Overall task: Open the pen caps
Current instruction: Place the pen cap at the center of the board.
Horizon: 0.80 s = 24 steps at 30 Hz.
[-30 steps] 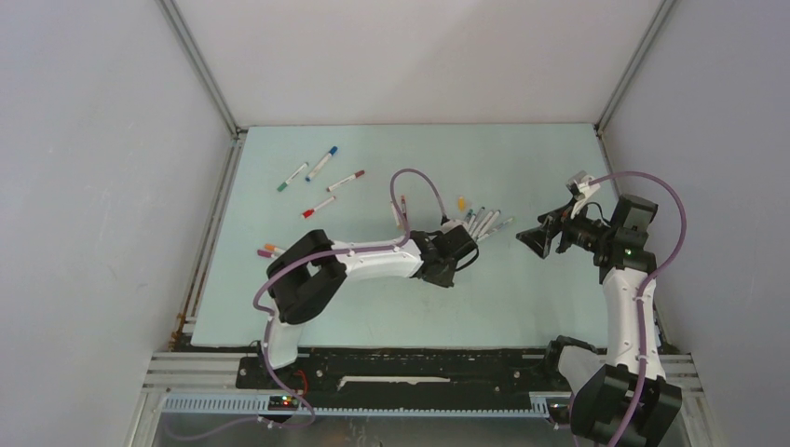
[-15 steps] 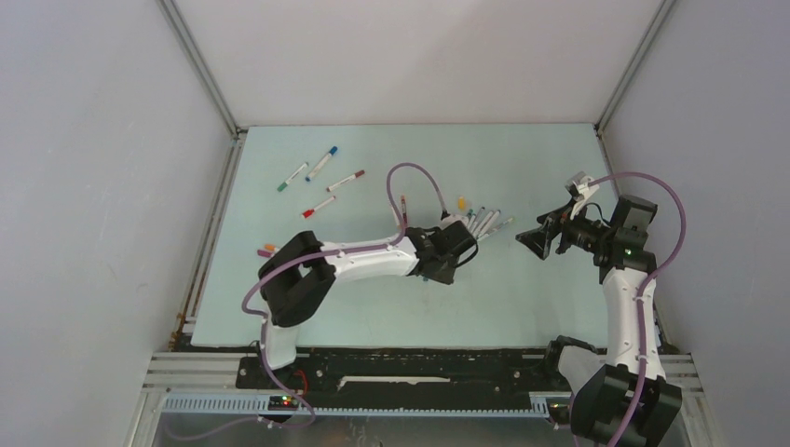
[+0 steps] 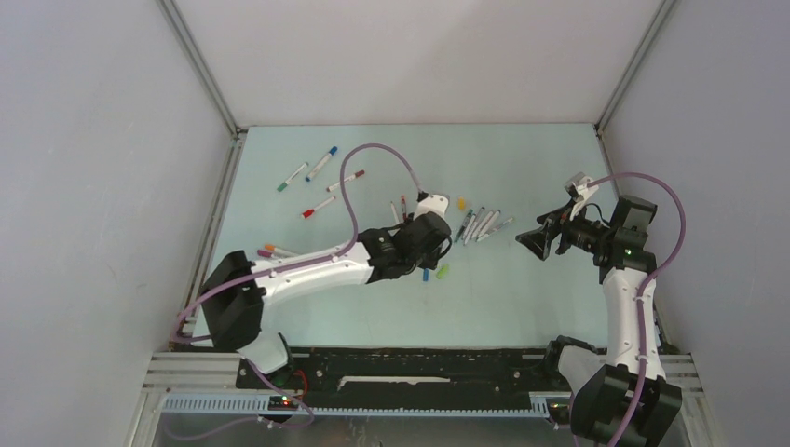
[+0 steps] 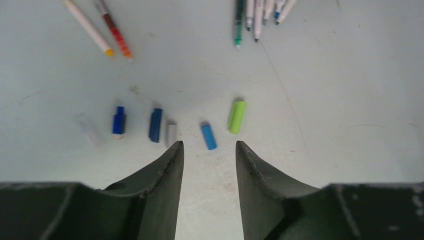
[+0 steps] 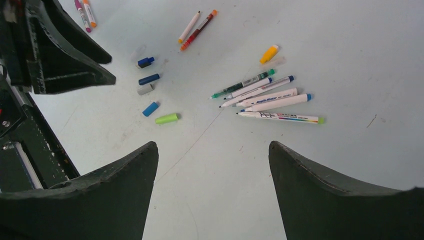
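Several loose pen caps lie in a row on the pale mat: a blue one [image 4: 118, 121], a dark blue one [image 4: 155, 125], a grey one [image 4: 171, 134], a light blue one [image 4: 209, 137] and a green one [image 4: 237, 117]. A yellow cap [image 5: 269, 54] sits apart, beside a fan of uncapped pens [image 5: 265, 97]. My left gripper [image 4: 207, 145] hangs open just short of the light blue cap, with nothing between its fingers. My right gripper [image 5: 213, 145] is wide open and empty, hovering to the right of the pens [image 3: 480, 223].
Several capped pens [image 3: 321, 177] lie at the far left of the mat. Two more pens [image 3: 272, 250] lie by the left arm. An orange-tipped pen and a red one [image 4: 112, 30] lie beyond the caps. Grey walls enclose the mat on three sides.
My left arm has risen from the mat, and its jaws have widened. The light blue and green caps now show on the mat. The right arm has not moved.
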Available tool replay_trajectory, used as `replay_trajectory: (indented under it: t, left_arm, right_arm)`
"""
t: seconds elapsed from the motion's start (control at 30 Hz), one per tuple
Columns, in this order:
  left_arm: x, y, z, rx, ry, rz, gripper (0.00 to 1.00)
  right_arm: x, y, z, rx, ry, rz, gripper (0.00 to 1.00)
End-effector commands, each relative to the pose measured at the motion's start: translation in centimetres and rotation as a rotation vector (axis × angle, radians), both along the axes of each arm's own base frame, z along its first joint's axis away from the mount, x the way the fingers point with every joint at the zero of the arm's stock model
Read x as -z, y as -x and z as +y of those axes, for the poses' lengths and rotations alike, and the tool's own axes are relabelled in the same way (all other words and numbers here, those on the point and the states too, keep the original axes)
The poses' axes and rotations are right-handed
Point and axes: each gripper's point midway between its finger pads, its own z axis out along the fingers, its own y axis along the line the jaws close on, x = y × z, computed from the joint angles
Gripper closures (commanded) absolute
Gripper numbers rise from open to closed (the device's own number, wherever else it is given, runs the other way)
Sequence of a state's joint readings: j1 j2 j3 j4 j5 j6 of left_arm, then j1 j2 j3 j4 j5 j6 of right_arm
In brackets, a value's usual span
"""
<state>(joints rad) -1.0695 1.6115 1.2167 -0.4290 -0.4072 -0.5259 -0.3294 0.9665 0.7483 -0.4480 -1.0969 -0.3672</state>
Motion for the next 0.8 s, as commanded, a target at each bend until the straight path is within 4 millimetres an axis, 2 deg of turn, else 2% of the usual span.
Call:
replay_trajectory:
  t: [0.0,0.2,0.53,0.67,0.7,0.77]
  left_arm:
    - [-3.5,-1.9,3.5,-0.085,-0.025,-0.181,0.52]
    - [-4.0,-2.9,6.9,-0.143,-0.04,-0.214,0.45]
    - [-4.2,-5.3,9.5,-0.237,0.157,-0.136,0.38]
    - [-3.8,-5.9,10.7,-0.279,0.183,-0.106,0.38]
    - [-3.3,-6.1,11.9,-0.322,0.167,-0.092,0.38]
    - [-2.8,-6.1,13.0,-0.365,0.156,-0.079,0.38]
  right_arm:
    - [-0.7,0.1,0.2,-0.024,-0.001,-0.03,0.17]
    - [-0.7,0.1,0.3,-0.027,-0.002,-0.03,0.17]
    - [-0.7,0.1,0.3,-0.03,0.0,-0.031,0.17]
    - [-0.7,0.1,0.3,-0.03,0.002,-0.034,0.17]
    - [-0.7,0.1,0.3,-0.029,0.002,-0.033,0.17]
    - [-0.7,0.1,0.3,-0.031,0.001,-0.036,0.17]
